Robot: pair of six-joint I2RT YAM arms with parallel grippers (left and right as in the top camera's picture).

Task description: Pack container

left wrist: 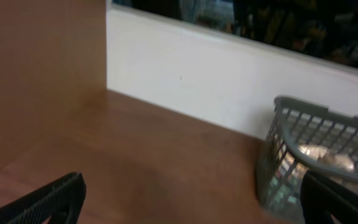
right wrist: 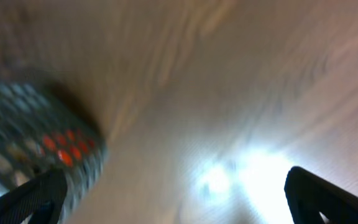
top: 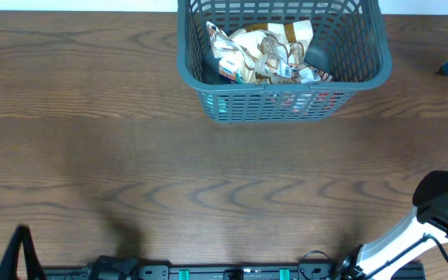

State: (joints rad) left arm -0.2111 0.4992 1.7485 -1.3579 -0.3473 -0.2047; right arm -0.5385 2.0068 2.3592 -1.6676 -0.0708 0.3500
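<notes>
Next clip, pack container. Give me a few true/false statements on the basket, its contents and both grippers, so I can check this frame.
1. The container stands upright on the table. True.
2. The container is empty. False: snack packets lie piled inside it.
3. The left gripper is gripping a packet. False: it is open, with nothing between its fingers.
4. The right gripper is open and holds nothing. True.

Grey slotted container upright at table's far edge, holding packets.
</notes>
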